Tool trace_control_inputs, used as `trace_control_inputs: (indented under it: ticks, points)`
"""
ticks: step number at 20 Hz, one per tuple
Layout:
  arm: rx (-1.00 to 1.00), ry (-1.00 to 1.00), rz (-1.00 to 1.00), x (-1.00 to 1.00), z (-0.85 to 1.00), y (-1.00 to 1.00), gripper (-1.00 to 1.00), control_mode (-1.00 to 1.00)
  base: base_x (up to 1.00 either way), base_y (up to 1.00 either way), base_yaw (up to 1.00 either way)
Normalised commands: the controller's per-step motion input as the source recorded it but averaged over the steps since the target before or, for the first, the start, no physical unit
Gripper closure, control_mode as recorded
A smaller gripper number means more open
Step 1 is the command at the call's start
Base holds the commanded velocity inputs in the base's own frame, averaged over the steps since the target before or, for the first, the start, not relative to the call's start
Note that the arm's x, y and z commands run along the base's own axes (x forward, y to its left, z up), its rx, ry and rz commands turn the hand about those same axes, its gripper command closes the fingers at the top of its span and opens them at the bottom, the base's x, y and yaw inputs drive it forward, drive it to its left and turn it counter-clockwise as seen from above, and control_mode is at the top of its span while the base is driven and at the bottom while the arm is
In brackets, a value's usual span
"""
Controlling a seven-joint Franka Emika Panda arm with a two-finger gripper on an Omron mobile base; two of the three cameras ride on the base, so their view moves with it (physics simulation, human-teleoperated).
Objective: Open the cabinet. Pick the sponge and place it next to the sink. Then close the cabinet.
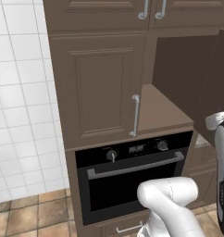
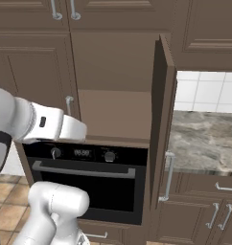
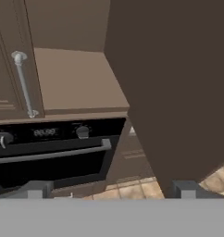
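The plain brown shelf [image 3: 77, 76] inside the cabinet [image 1: 97, 88] is showing bare wood, sitting ahead of the fingers [image 3: 37, 190] and above them in the hand view. The stone surface [image 2: 204, 139] is lying off to the right of the open door [image 2: 161, 119]. The tiled floor [image 1: 35, 215] is lying below the fingers.

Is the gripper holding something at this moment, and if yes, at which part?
Nothing is held. The gripper is open, with empty space between its fingertips, near the cabinet's opened right door.
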Motion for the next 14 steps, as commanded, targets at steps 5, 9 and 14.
trace_control_inputs:
  ticks: [5,9,14]
  points:
    - [0.02,0.03,-0.06,-0.68,0.06,-0.36,-1.0,-1.0,0.0,0.0,0.0]
    - [0.0,0.02,-0.01,-0.73,0.0,-0.44,-1.0,-1.0,0.0,0.0,0.0]
    - [0.0,0.0,0.0,-0.53,0.0,-0.33,-1.0,-1.0,0.0,0.0,0.0]
